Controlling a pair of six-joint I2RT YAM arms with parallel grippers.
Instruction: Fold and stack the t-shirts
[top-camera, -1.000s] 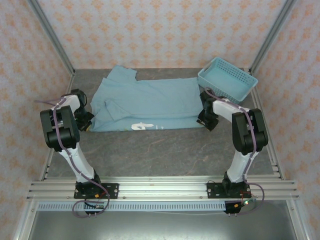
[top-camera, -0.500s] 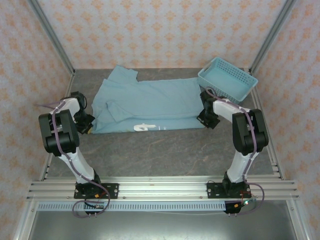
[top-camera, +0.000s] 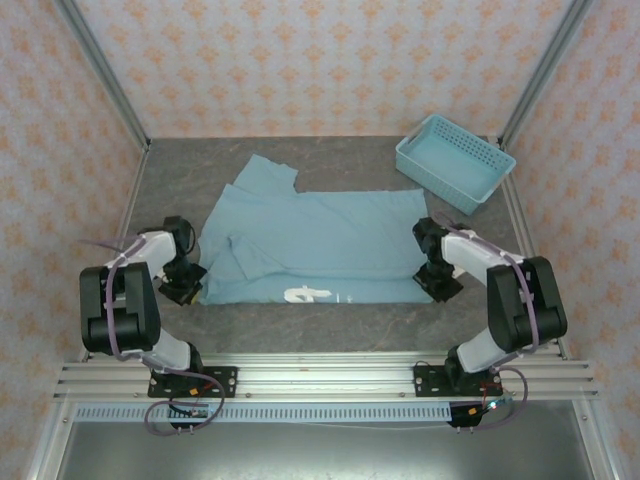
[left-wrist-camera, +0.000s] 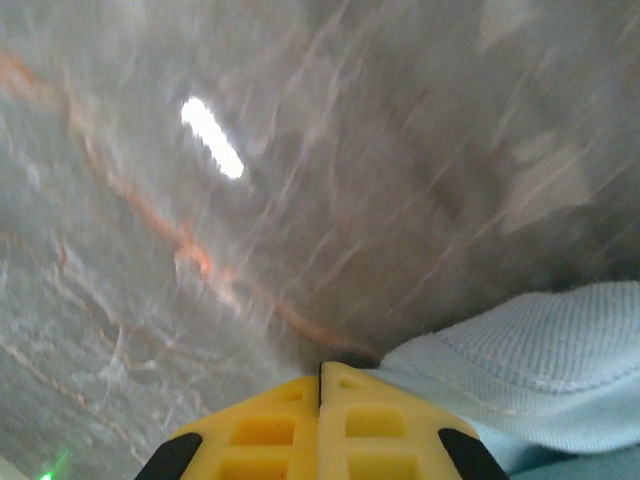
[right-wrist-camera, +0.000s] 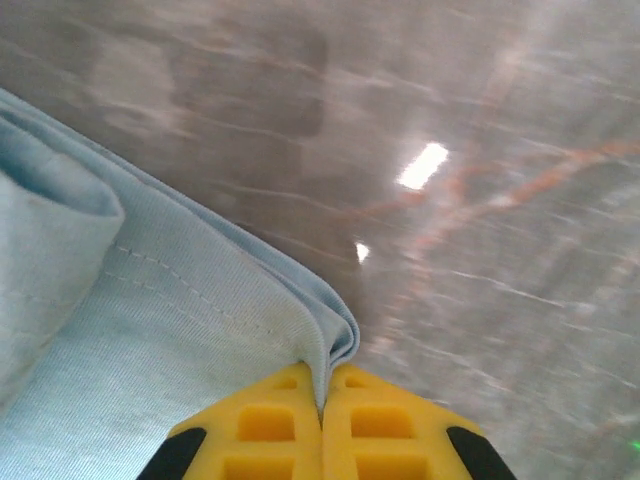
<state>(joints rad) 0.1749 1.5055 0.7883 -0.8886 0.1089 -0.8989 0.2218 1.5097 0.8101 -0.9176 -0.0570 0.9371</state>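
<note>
— We look down on a grey marbled table (top-camera: 330, 325) boxed in by orange-patterned walls (top-camera: 300, 60). Where do we find the t-shirt?

— We see the light teal t-shirt (top-camera: 320, 235) spread flat across the middle, one sleeve reaching toward the far left. A scrap of white print (top-camera: 308, 294) shows at its near edge. The blue basket (top-camera: 455, 160) sits in the far right corner, apart from the cloth.

— And the arms?

— We have one at each near corner of the shirt. The right gripper (right-wrist-camera: 323, 378) has its yellow pads (right-wrist-camera: 270, 425) pressed together on a doubled hem, and the fold runs straight into the seam between them. The left gripper (left-wrist-camera: 320, 372) is clamped too, and ribbed cloth bunches out from its tip on the right.

— Is the cloth off the table?

— We see both corners low, close to the marbled surface.
</note>
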